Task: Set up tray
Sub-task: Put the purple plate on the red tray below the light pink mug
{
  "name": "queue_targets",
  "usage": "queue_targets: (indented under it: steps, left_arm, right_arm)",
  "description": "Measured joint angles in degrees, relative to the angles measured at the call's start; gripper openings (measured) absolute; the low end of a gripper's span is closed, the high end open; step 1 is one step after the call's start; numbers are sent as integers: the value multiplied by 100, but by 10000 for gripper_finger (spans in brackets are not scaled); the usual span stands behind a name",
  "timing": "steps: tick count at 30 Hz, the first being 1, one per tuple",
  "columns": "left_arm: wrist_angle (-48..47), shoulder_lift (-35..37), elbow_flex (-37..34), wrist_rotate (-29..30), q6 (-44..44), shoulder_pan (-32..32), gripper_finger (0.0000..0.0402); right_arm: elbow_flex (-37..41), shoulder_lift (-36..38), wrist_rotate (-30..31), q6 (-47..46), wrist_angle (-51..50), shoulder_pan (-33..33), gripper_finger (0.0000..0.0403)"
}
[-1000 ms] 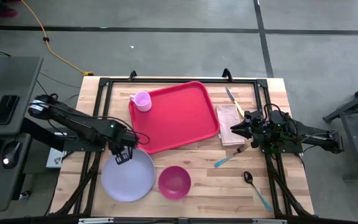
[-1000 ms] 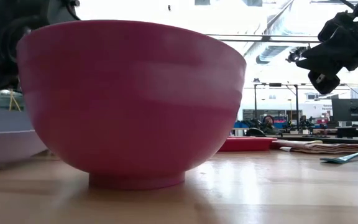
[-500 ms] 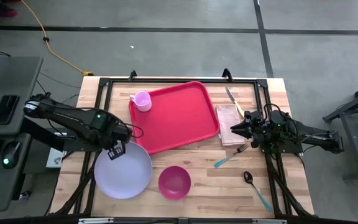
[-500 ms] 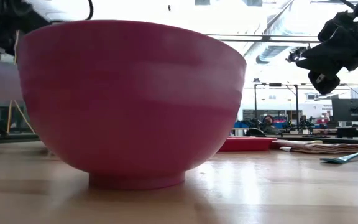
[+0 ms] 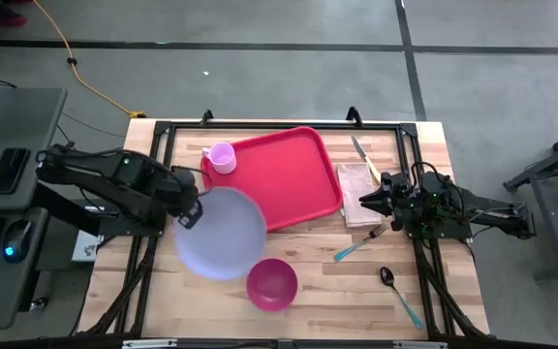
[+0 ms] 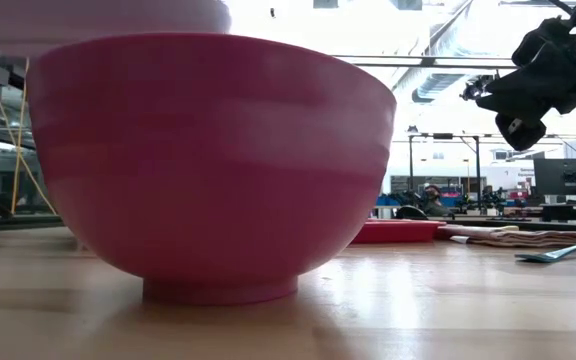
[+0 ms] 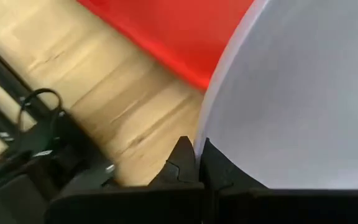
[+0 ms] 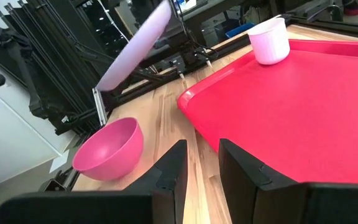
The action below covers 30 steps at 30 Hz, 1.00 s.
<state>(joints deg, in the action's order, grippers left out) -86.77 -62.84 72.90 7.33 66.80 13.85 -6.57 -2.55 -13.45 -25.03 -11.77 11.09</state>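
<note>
Lavender plate (image 5: 221,233) hangs above the wooden worktop (image 5: 327,276), lifted clear and tilted, its edge pinched by the left claw (image 5: 191,214), fingers pressed together on the rim. It overlaps the near left corner of the red tray (image 5: 284,179), which lies flat at the middle of the worktop with a small pale pink cup (image 5: 222,157) in its far left corner. A pink bowl (image 5: 272,282) sits just near of the plate. The right claw (image 5: 368,202) hovers beside the tray's right edge, fingers slightly parted, holding nothing.
</note>
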Motion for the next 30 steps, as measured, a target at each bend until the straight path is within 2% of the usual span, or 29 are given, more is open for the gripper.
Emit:
queue_targets:
  steps: [5,9,16,24,30]
  left_arm:
    - [456,-4,114,533,1138,-2,14]
    - [998,-158,114,941,1457,-2,14]
    - [1910,-695,114,1121,1243,-582,14]
    - [2855,-1442,112,1023,549,-1572,14]
    - [3477,-2001,112,893,297,-2012,14]
  right_arm:
    - [0,0,0,43,0,2,71]
    - [0,0,0,47,0,0,71]
    - [0,0,-11,63,-2,0,71]
    - [0,-9,-46,98,-24,0,71]
    - [0,-2,-49,104,-129,1,71]
